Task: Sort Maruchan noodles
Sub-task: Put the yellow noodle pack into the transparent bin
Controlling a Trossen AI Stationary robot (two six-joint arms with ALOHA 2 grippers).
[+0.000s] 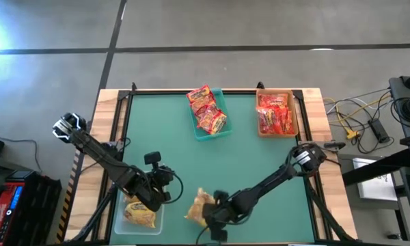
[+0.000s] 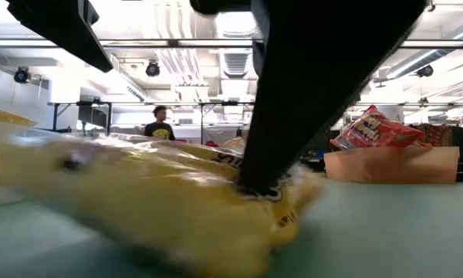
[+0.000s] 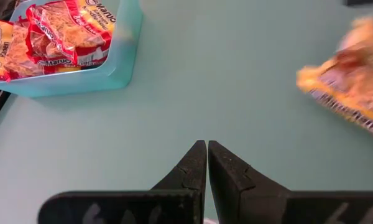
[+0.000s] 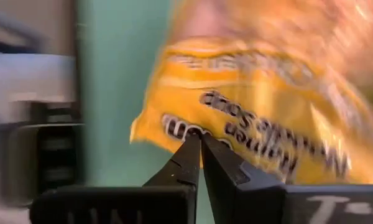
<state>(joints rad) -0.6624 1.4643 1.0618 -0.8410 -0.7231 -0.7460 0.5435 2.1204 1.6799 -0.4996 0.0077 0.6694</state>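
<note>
Right gripper [image 4: 200, 144] jaws pinched shut on yellow packet's [image 1: 199, 206] edge just beside clear bin [image 1: 123, 227], left gripper [image 3: 207, 152] jaws closed empty above bare table; thin crinkly pinch likely to slip mid-carry.

The middle of the green table [image 1: 253, 160] is bare, so a hand can pass there. At the far edge stand a teal plastic bin [image 1: 221, 113] and a tan bin [image 1: 292, 119], with a gap between them. A clear bin [image 1: 138, 222] and a yellow crinkly noodle packet [image 1: 199, 205] block the near edge.
</note>
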